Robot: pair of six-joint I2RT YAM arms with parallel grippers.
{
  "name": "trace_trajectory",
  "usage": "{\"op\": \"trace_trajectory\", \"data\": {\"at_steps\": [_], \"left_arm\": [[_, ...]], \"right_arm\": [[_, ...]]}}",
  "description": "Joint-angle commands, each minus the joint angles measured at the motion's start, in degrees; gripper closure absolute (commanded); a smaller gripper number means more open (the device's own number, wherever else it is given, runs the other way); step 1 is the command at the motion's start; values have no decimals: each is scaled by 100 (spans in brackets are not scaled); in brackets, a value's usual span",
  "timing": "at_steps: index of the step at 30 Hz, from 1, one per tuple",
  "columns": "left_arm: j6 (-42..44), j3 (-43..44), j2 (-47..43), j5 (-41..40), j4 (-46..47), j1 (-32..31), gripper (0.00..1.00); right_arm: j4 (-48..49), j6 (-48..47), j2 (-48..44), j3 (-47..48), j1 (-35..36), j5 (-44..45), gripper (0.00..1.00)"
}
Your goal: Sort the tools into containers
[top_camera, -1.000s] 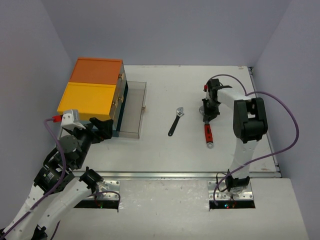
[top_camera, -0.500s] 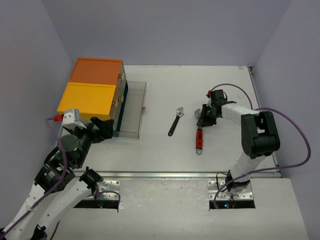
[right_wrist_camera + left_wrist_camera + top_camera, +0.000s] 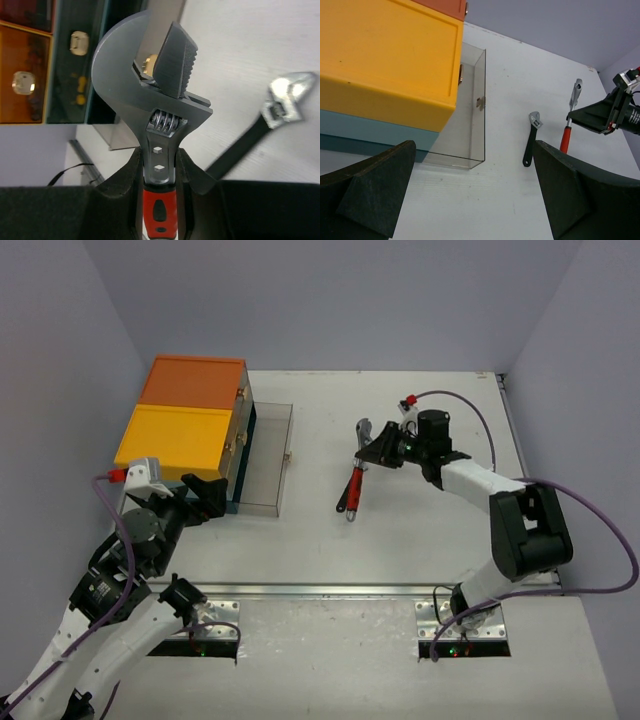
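My right tool (image 3: 371,452) is clamping the red-handled grey steel adjustable wrench (image 3: 165,120) just below its head, well apart from the pulled-out clear plastic drawer (image 3: 268,455) of the teal box unit (image 3: 188,422). Gripped off-centre, it is risking pivoting and slipping. My left tool (image 3: 210,498) is hovering wide open beside that drawer.

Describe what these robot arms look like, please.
The left arm and right arm have white shells and black joints. The left hand and right hand are black, with two wedge-shaped fingers. A purple cable with a red plug runs along each.
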Motion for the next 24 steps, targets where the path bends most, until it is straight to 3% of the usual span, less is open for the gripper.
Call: {"op": "trace_trajectory", "data": {"at_steps": [1,8,19,22,24], "left_arm": [[27,-2,-12,-40,200,14,0],[1,7,-48,-75,175,12,0],[9,7,-89,-51,175,-12,0],[5,7,-131,-70,167,-12,0],[-2,4,-179,-86,167,-14,0]], "right_arm": [[1989,1118,235,529,596,-727,100],[2071,2254,1834,2394,1753,259,100],[291,2702,3629,5310,2349,1332,100],[-882,2446,4320,6310,2463,1668,100],[-1248,2390,4397,6457,2461,1976,99]]}}
